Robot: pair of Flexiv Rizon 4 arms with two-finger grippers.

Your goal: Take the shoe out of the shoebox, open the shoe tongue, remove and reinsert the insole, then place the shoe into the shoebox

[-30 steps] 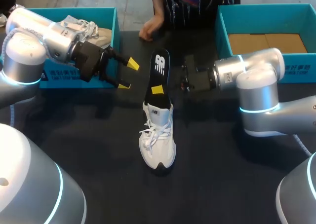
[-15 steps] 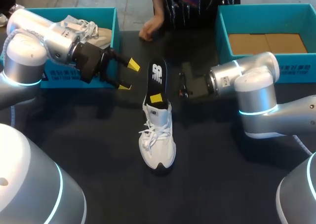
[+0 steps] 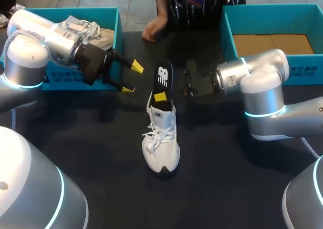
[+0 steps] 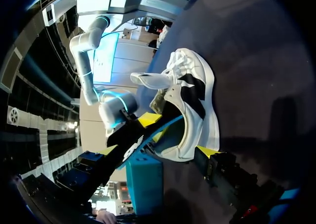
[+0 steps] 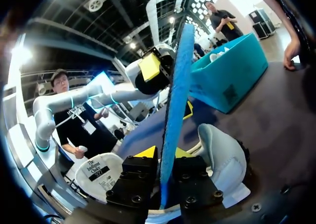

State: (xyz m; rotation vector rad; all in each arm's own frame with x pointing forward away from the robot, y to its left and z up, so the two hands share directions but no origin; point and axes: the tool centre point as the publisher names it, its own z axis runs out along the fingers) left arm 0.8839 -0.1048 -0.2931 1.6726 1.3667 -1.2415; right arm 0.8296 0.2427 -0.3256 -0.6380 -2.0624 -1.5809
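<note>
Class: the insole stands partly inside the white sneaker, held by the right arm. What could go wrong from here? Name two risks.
1. The thin black insole with white logo, pinched by the right gripper, stands tall out of the heel; pushed down, it may buckle or crease.
2. The white lace-up sneaker lies unheld on the black table, the left gripper open and apart from it; it may slide or tip.

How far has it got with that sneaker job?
Done: the white sneaker sits out on the table. In hand: the right claw grips the insole, standing half in the sneaker's heel; coming out or going back, I cannot tell. The left claw hangs open nearby. Left: seating the insole and boxing the sneaker, probably into the empty shoebox.
</note>
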